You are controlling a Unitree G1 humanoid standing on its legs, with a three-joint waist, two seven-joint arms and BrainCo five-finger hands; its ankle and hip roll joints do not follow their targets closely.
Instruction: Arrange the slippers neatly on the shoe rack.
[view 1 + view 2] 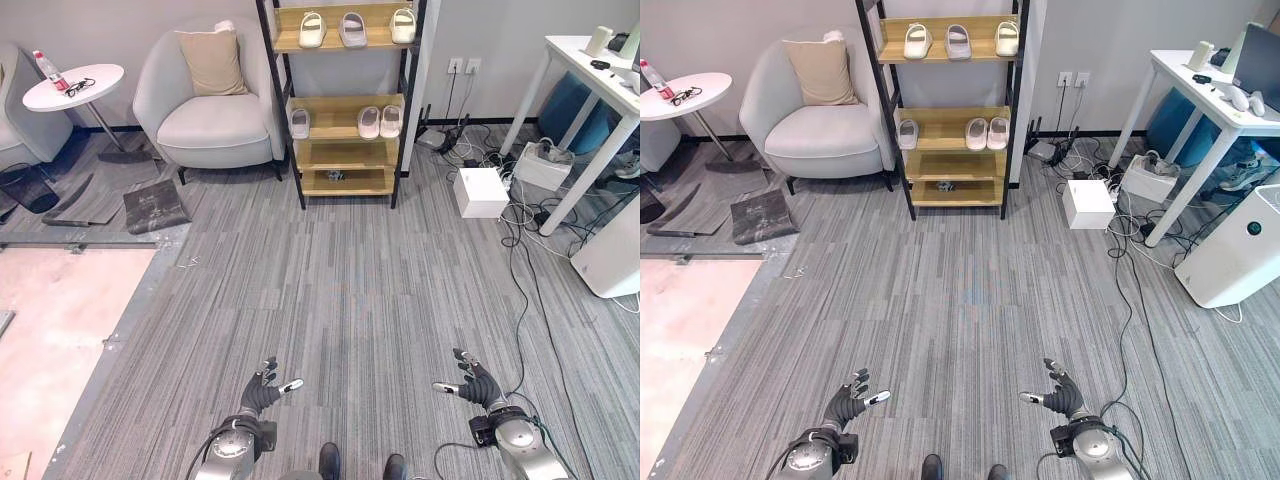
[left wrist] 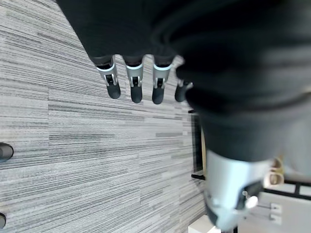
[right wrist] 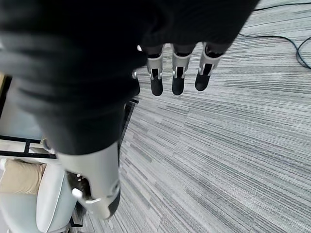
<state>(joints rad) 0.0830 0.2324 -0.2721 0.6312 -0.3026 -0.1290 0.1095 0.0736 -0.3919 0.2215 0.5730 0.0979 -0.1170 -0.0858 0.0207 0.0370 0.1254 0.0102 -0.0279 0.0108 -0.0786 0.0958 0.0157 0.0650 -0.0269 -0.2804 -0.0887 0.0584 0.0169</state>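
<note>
While each robot hand point(image 1: 262, 391) hangs empty, slippers point(image 1: 352, 29) sit far off on the shoe rack point(image 1: 345, 100)

Open grey carpet point(image 1: 340, 300) from both low, empty hands up to the shoe rack point(image 1: 345, 120), hemmed by an armchair point(image 1: 210, 110) just left and a white box point(image 1: 481, 192) with cables point(image 1: 520, 250) right.

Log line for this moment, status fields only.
left hand: open, empty | right hand: open, empty | slippers: on shoe rack | robot: standing back from rack
</note>
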